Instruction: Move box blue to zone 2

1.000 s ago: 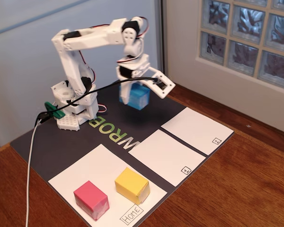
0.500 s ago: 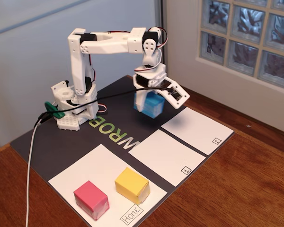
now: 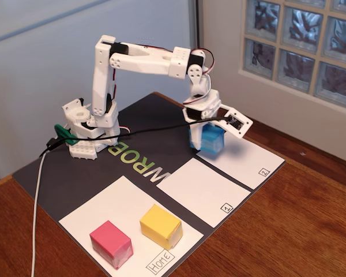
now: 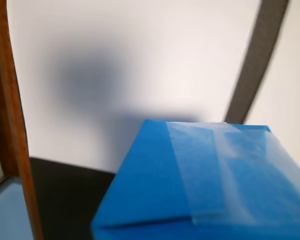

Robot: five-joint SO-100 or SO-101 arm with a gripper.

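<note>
Blue box [image 3: 210, 140] is clamped between the gripper [image 3: 206, 136] fingers, held above zone 2 [image 3: 242, 158]. Transport step nearly complete; next: lower onto the paper and release.

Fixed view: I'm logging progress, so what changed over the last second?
The arm swung right in the fixed view, carrying the blue box in the end effector from over the dark mat to over zone 2. Pink cube, yellow cube stayed.
</note>
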